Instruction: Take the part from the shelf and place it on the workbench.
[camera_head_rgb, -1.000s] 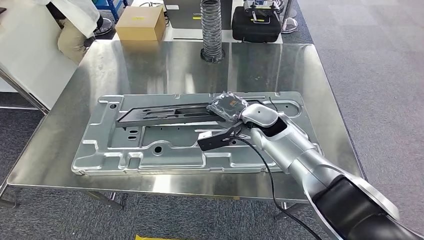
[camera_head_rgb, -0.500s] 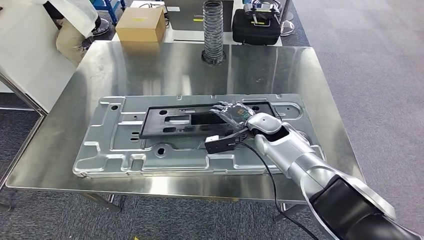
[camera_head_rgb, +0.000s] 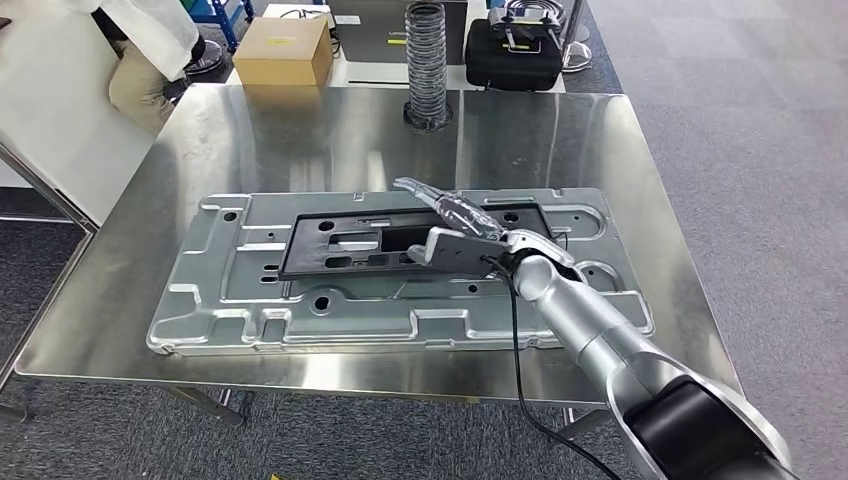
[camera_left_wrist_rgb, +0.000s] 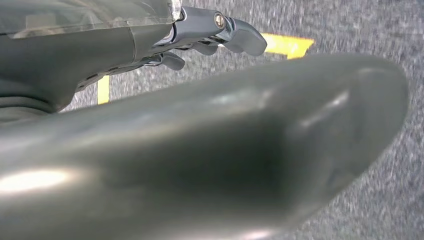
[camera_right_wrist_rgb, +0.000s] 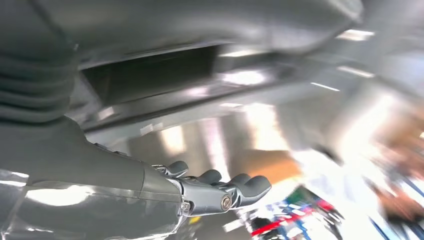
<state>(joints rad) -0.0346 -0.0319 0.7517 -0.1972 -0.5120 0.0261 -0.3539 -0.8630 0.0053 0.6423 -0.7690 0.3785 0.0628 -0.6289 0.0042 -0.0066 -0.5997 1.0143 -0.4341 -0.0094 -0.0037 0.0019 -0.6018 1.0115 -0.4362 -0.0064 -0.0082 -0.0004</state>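
The black flat part (camera_head_rgb: 350, 245) lies flat in the recess of a large grey pressed-metal panel (camera_head_rgb: 230, 300) on the steel workbench (camera_head_rgb: 300, 140). My right hand (camera_head_rgb: 452, 214) hovers over the part's right end with fingers stretched out toward the far left and nothing in it. The right wrist view shows those fingers (camera_right_wrist_rgb: 220, 192) straight and apart over blurred metal. In the left wrist view my left hand (camera_left_wrist_rgb: 210, 35) hangs over grey carpet, fingers loosely extended and holding nothing.
A ribbed hose (camera_head_rgb: 427, 60) stands at the bench's far edge. Behind it are a cardboard box (camera_head_rgb: 283, 50) and a black case (camera_head_rgb: 515, 50). A person (camera_head_rgb: 150, 40) sits at the far left by a white board (camera_head_rgb: 50, 110). A black cable (camera_head_rgb: 515, 350) trails from my right wrist.
The black part went from tilted in my right hand to lying flat in the panel. My right hand let go of it, rose and stretched its fingers out.
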